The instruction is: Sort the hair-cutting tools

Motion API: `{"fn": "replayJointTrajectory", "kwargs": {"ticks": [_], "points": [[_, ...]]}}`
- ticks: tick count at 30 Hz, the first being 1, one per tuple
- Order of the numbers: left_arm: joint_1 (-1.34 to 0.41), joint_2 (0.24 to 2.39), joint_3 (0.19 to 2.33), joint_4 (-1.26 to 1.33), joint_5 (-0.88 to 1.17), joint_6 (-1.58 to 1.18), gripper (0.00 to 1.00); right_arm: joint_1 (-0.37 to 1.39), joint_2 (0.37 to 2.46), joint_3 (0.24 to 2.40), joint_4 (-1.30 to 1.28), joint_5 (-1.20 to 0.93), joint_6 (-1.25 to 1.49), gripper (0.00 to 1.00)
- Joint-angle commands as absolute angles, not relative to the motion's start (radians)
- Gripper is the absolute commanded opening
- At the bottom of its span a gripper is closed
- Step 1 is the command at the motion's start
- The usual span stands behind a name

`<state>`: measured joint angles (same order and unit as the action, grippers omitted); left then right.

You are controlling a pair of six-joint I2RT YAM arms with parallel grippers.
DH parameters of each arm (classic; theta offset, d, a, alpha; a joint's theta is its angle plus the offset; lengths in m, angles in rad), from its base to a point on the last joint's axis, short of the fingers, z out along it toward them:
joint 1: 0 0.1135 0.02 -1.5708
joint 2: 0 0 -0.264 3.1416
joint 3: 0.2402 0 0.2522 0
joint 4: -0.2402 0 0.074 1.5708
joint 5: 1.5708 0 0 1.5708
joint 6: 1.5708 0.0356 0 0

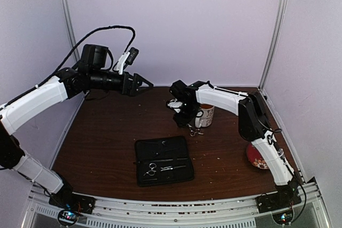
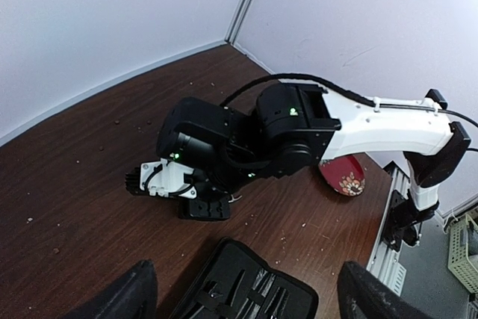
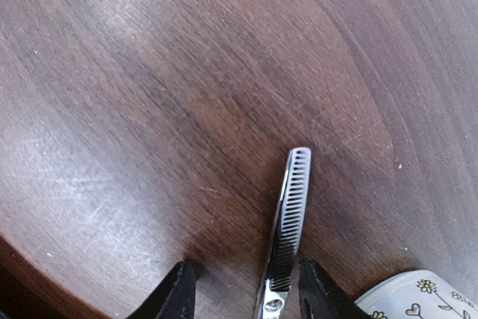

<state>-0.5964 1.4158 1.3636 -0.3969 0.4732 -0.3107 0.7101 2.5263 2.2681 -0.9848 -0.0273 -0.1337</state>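
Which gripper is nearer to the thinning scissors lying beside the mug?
The right gripper. Its fingers straddle the toothed blade of the scissors on the table, not closed on it. The left gripper hangs open, raised over the far left, well away.

On my feed the tabletop (image 1: 101,148) is dark reddish-brown wood grain, flecked with pale crumbs. The case (image 1: 163,161) is black, and the scissors (image 1: 150,170) lying in it are silver. The toothed scissors (image 3: 287,222) are silver too, dark between the teeth. The mug (image 3: 422,300) is white, patterned with small flowers and hearts in dark outline. The plate (image 2: 342,177) is red with a pale floral print. The left arm (image 1: 37,100) and right arm (image 2: 388,125) are white with black joints; I see green lights on the right one. The walls (image 1: 203,25) are pale lilac.
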Motion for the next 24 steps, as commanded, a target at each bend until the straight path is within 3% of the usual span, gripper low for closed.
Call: {"fn": "replayJointTrajectory", "kwargs": {"ticks": [1, 11, 24], "points": [[-0.594, 1.435, 1.385, -0.355, 0.498, -0.291, 0.85, 0.727, 2.444, 2.169, -1.002, 0.021, -0.153, 0.48], [-0.594, 1.448, 1.385, -0.356, 0.506, -0.291, 0.84, 0.774, 2.309, 2.001, -0.966, 0.028, -0.152, 0.46], [-0.594, 1.451, 1.386, -0.356, 0.516, -0.293, 0.82, 0.777, 2.279, 1.919, -0.955, 0.031, -0.149, 0.4]]}}
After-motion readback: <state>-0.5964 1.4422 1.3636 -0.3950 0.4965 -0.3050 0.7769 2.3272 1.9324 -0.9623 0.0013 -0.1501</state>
